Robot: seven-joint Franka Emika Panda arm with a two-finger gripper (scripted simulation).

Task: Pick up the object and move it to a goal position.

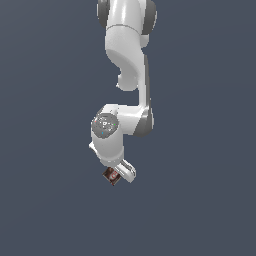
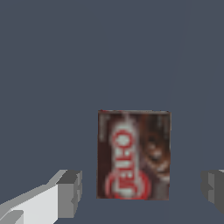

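Currently hand (image 2: pixel 140 192) spread wide, fingers (image 2: pixel 70 194) on either side of the box (image 2: pixel 133 155), not touching it. Box on the worktop (image 2: pixel 87 65). Grasp, lift, transfer all pending.

Small brown box (image 1: pixel 111 175) beside the claw (image 1: pixel 120 179)

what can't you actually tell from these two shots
- Wrist view: any smaller box label text is too blurred to read.
- Wrist view: end effector fingers are cut off by the frame edges.
- Exterior view: box is too small and partly hidden by the end effector; contact unclear.
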